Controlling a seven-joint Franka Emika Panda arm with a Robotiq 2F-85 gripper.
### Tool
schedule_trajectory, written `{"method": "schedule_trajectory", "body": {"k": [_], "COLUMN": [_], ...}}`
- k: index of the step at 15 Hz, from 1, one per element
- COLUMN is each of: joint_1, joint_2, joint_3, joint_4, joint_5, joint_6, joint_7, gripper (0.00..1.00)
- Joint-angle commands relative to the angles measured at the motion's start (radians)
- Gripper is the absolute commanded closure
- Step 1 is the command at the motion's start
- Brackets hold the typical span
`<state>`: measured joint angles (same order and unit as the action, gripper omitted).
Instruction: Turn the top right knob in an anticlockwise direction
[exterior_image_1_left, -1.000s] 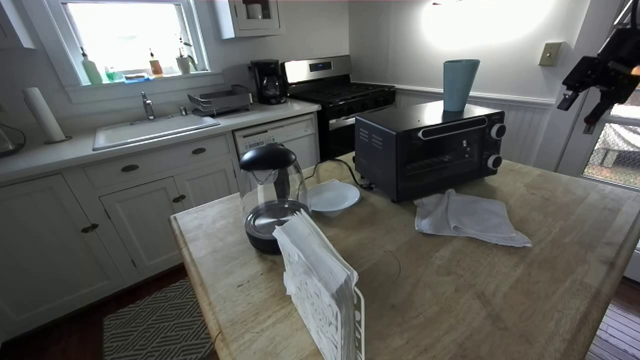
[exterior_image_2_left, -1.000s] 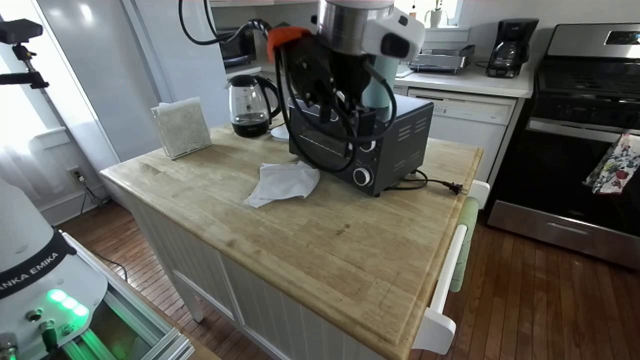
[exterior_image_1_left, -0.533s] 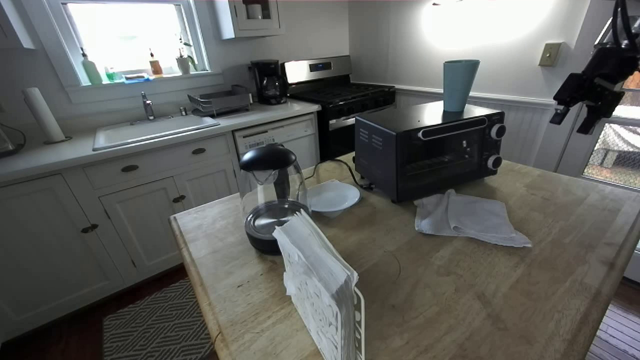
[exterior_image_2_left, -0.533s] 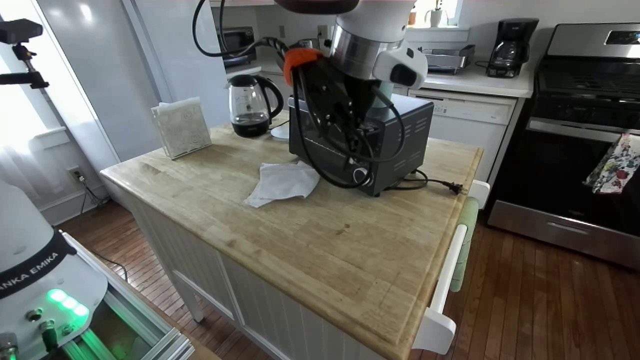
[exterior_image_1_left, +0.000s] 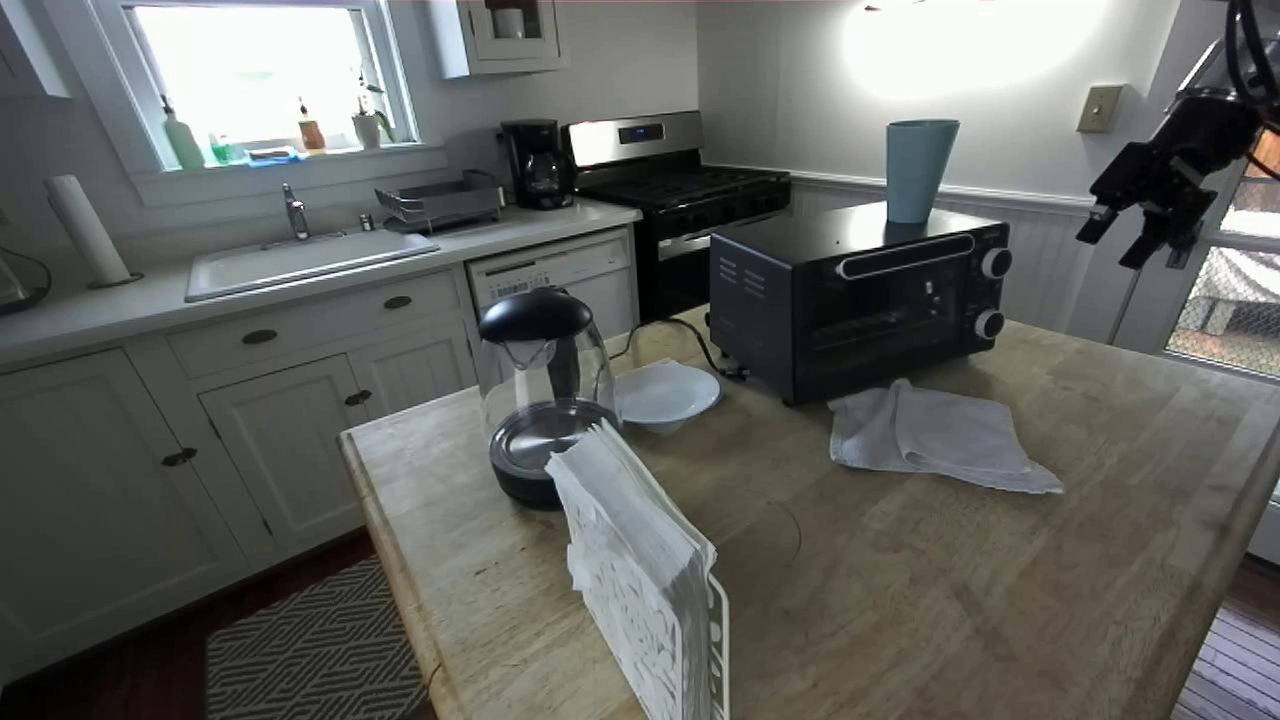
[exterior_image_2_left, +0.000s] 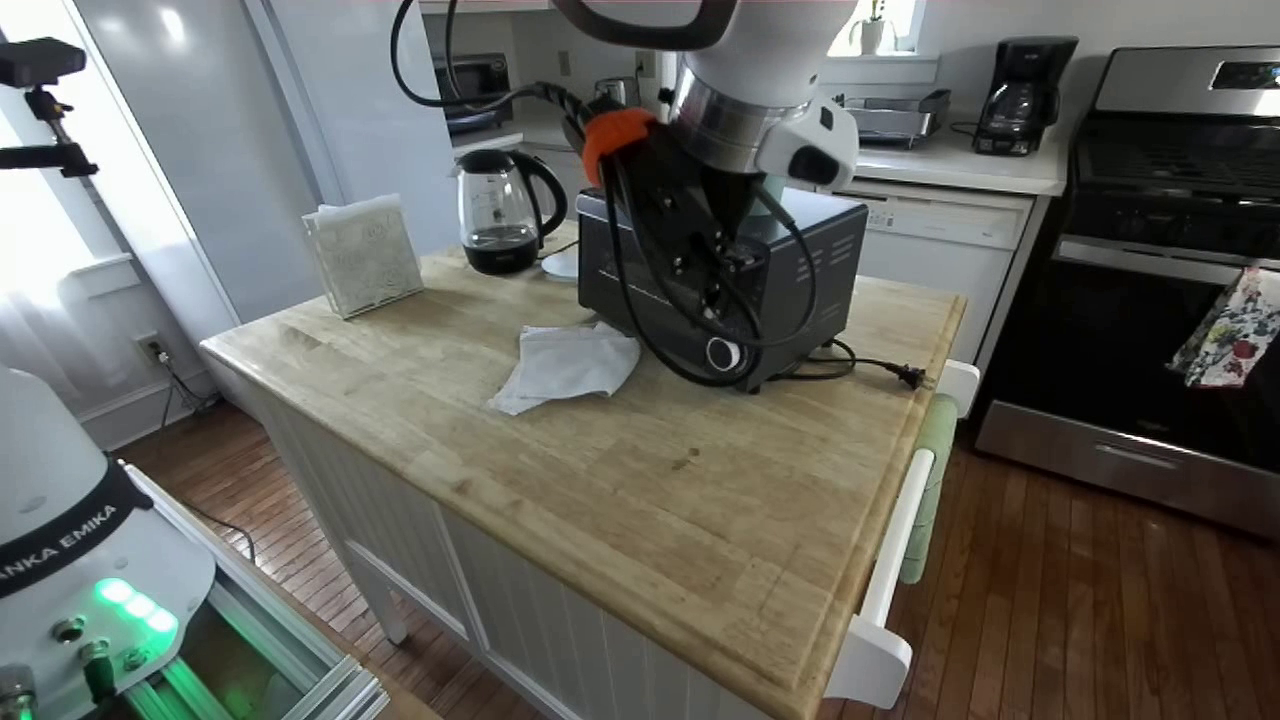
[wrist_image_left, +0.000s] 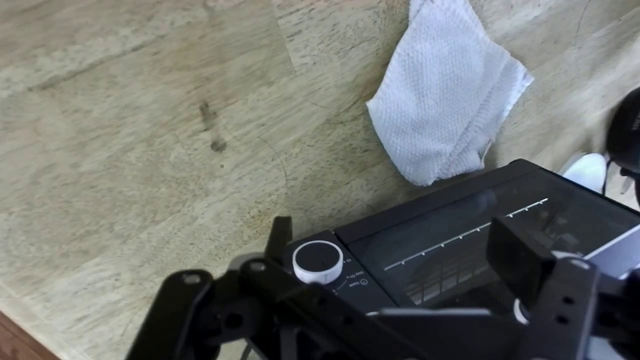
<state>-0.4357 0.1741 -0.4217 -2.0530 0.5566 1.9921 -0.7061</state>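
Observation:
The black toaster oven (exterior_image_1_left: 850, 290) stands on the wooden island with two round white-rimmed knobs on its front. The top right knob (exterior_image_1_left: 996, 262) shows in an exterior view above the lower knob (exterior_image_1_left: 989, 324). In an exterior view the lower knob (exterior_image_2_left: 723, 353) shows and the arm hides the top one. The wrist view shows the lower knob (wrist_image_left: 317, 262) beside one finger; I cannot make out the top knob there. My gripper (exterior_image_1_left: 1118, 240) is open and empty, in front of the oven at about knob height, apart from it. In the wrist view the fingers (wrist_image_left: 395, 245) are wide apart.
A teal cup (exterior_image_1_left: 922, 170) stands on the oven. A white cloth (exterior_image_1_left: 935, 435) lies before it. A glass kettle (exterior_image_1_left: 548, 400), a white plate (exterior_image_1_left: 668, 392) and a napkin holder (exterior_image_1_left: 650, 580) stand on the island. The oven's cord and plug (exterior_image_2_left: 905, 374) lie beside it.
The gripper has moved toward the oven and tilted; the arm has come lower and, in an exterior view, shifted right. The fingers stay apart. The oven and table objects have not moved.

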Motion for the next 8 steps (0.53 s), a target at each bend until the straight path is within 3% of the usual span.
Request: {"method": "schedule_trajectory", "body": {"k": [1,8], "joint_1": [-0.066,-0.134], "joint_2": [0.062,0.185], "joint_3": [0.036,0.065], "joint_4": [0.093,0.205], "joint_5": [0.086,0.17], "joint_6": [-0.081,-0.149], "joint_7": [-0.124,-0.277], "gripper": [0.0,0.0]}}
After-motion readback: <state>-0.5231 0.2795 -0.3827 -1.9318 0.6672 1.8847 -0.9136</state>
